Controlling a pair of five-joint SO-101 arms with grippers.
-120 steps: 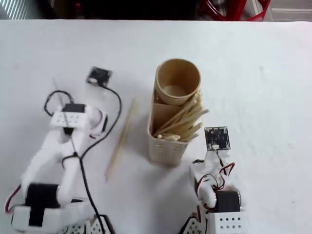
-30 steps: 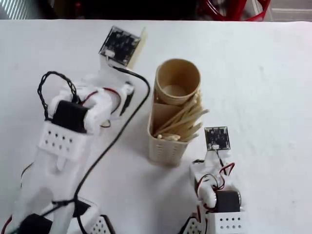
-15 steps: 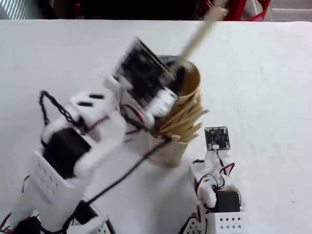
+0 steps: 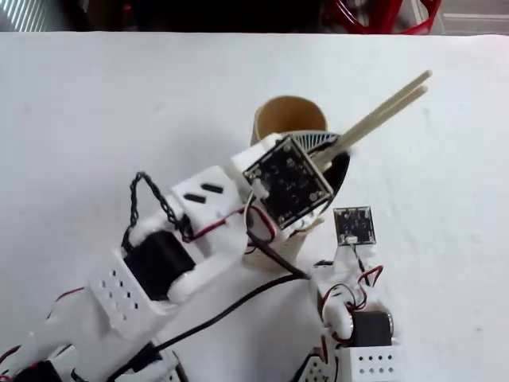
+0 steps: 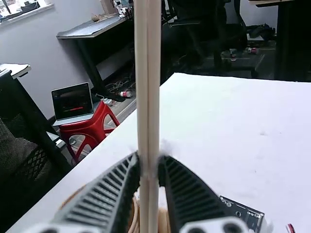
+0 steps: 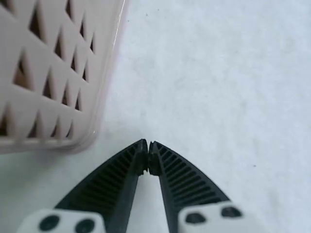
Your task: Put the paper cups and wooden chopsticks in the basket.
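My left gripper hangs over the basket, shut on a pair of wooden chopsticks that slant up and out past the basket's right side. In the left wrist view the chopsticks rise straight between the ribbed fingers of that gripper. A paper cup stands in the basket's far end, partly hidden by the arm. My right gripper rests low on the table, shut and holding nothing, close beside the basket's perforated wall.
The right arm's base sits near the front edge, right of the basket. The left arm's body and black cable cross the front left. A red chair and dark desks stand beyond the table's far edge.
The left arm picked the chopsticks off the table left of the basket, lifted them and swung right over the basket; they now point to the right. The right arm stayed still.
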